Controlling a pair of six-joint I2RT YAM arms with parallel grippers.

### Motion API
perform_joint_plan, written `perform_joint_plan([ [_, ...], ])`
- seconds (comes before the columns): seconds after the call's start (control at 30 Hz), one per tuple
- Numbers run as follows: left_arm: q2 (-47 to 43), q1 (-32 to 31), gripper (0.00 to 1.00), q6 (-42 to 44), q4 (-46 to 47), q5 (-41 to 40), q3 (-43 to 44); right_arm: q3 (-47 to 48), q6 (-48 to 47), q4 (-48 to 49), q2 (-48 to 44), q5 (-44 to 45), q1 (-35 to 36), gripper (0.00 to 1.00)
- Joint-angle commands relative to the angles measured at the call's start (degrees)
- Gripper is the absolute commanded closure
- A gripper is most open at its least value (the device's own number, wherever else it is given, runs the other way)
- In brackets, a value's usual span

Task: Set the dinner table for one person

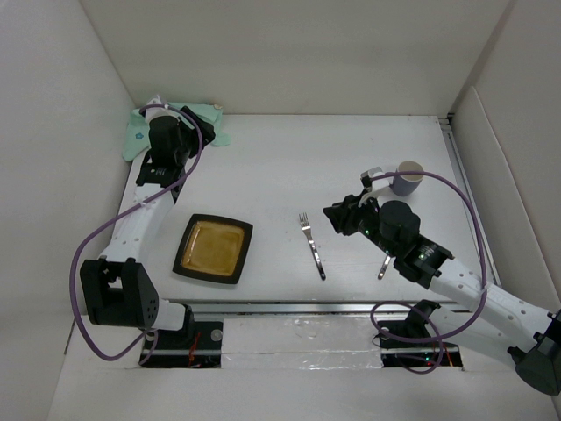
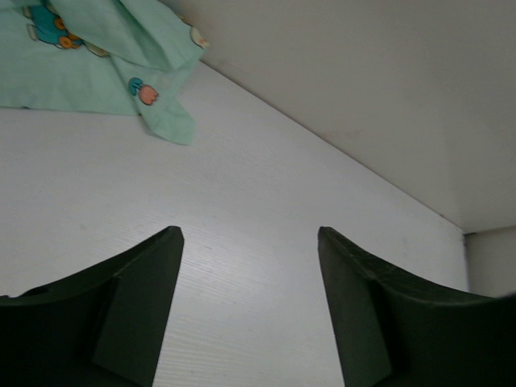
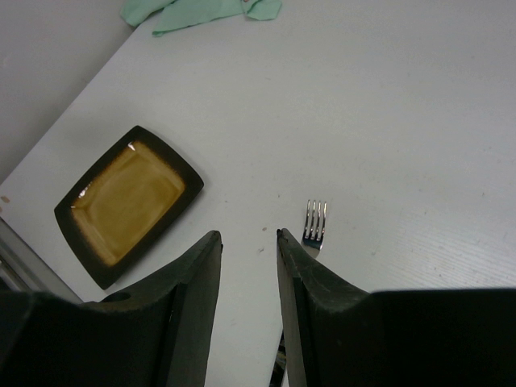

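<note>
The dinner table [image 1: 280, 167] is a plain white top. A square plate [image 1: 213, 247] with a dark rim and amber centre lies at the front left. A silver fork [image 1: 311, 246] lies to its right, tines pointing away. My left gripper [image 1: 184, 123] is open and empty at the back left, beside the mint-green cloth [image 1: 210, 123]. In the left wrist view the left gripper [image 2: 250, 230] stands over bare table [image 2: 242, 185]. My right gripper [image 1: 337, 215] is open and empty just right of the fork. The right wrist view shows it [image 3: 246, 234] left of the fork's tines [image 3: 315, 219].
A grey cup [image 1: 407, 178] stands at the right, behind the right arm. A silver utensil [image 1: 384, 266] lies partly under that arm. The cloth shows in the left wrist view [image 2: 89, 64] and the right wrist view [image 3: 201, 10], the plate only in the right. White walls enclose the table.
</note>
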Motion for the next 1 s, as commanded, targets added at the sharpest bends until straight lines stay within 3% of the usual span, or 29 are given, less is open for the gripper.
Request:
perform_joint_plan([
  [0.0,5.7,0.4,0.30,6.2,-5.4,-7.7,10.0,-0.5,-0.5,2.5,0.1,1.7,0.4,0.55],
  [0.1,11.0,0.9,0.32,8.6,-9.5,-12.2,17.3,-0.6,-0.5,0.9,-0.4,1.9,0.4,0.54],
  [0.23,14.5,3.7,0.41,6.5,-7.7,-9.4,16.9,-2.2,0.1,1.2,-2.2,1.7,0.4,0.85],
  [0.27,15.5,6.3,0.44,5.5,-7.4,-8.1,16.7,-2.7,0.1,1.5,-2.5,1.6,0.4,1.00],
  [0.4,21.0,14.6,0.85,2.3,-6.6,-3.4,16.5,-2.7,0.3,-1.4,-3.7,1.8,1.0,1.00],
  [0.47,23.4,17.7,0.85,2.2,-7.0,-2.5,17.6,-3.6,0.1,-1.1,-4.3,1.1,1.0,1.00],
  [0.53,26.6,20.6,0.71,3.3,-8.4,-0.7,18.4,-4.1,0.5,-2.3,-5.0,2.3,1.0,0.98],
  [0.6,29.9,20.6,0.59,5.7,-11.1,-0.9,21.0,-5.3,1.5,-1.1,-5.9,2.3,1.0,0.87],
  [0.7,33.5,20.6,0.55,6.1,-11.8,-1.8,22.1,-7.3,1.5,2.9,-5.2,1.3,1.0,0.70],
  [0.97,44.6,20.6,0.48,6.5,-15.5,-7.4,30.1,-6.4,2.0,1.5,-2.2,-0.5,1.0,0.66],
])
